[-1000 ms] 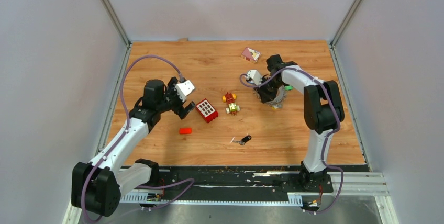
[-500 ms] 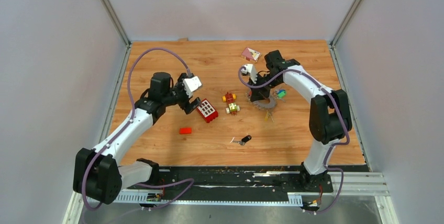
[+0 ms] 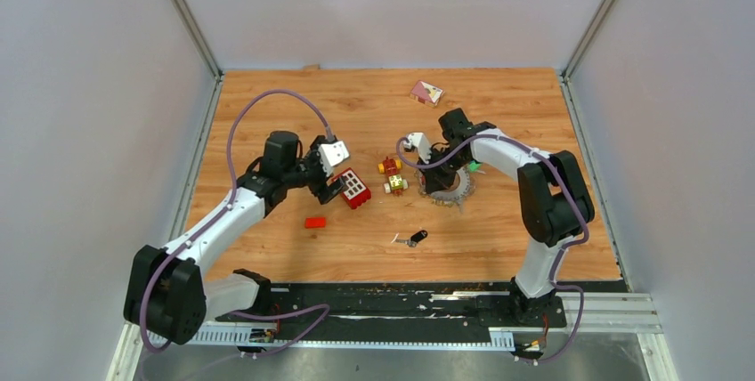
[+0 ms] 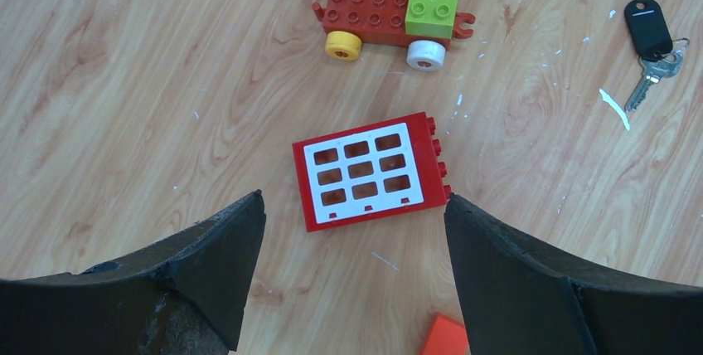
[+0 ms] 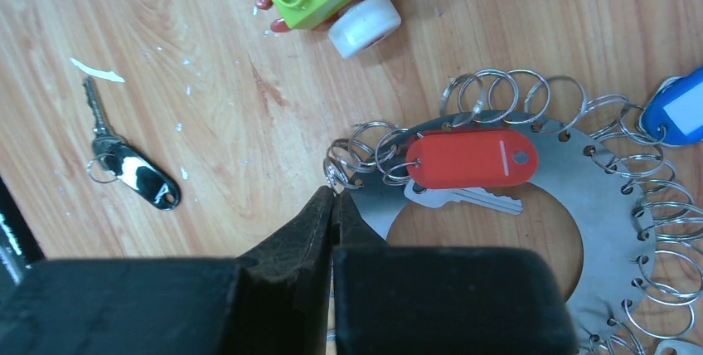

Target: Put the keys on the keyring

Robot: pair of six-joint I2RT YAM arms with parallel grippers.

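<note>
Nearest the arm bases, at the lower centre of the top view, one loose key [image 3: 413, 239] with a black head lies flat on the table [image 3: 496, 242], apart from everything else. Its long axis runs on a slant, head to the upper right and blade to the lower left. Up and to the left of it, the left gripper [image 3: 331, 187] hangs with its jaws spread wide and nothing between them. The left wrist view shows a red window brick [image 4: 369, 168] on the wood below the gap and a toy car [image 4: 390, 17] beyond it. The black key sits far off in that frame's upper right corner, so this gripper points away from it. Further back, right of centre, the right gripper [image 5: 333, 197] is closed, its tips touching the small split rings on the rim of the keyring [image 5: 547, 172]. I cannot tell whether it pinches one. The keyring lies flat and carries a red-tagged key [image 5: 471, 158]. From this gripper the black key lies toward the left edge of the right wrist view. The right gripper looks nearer to it, but the left is the free, open one.
</note>
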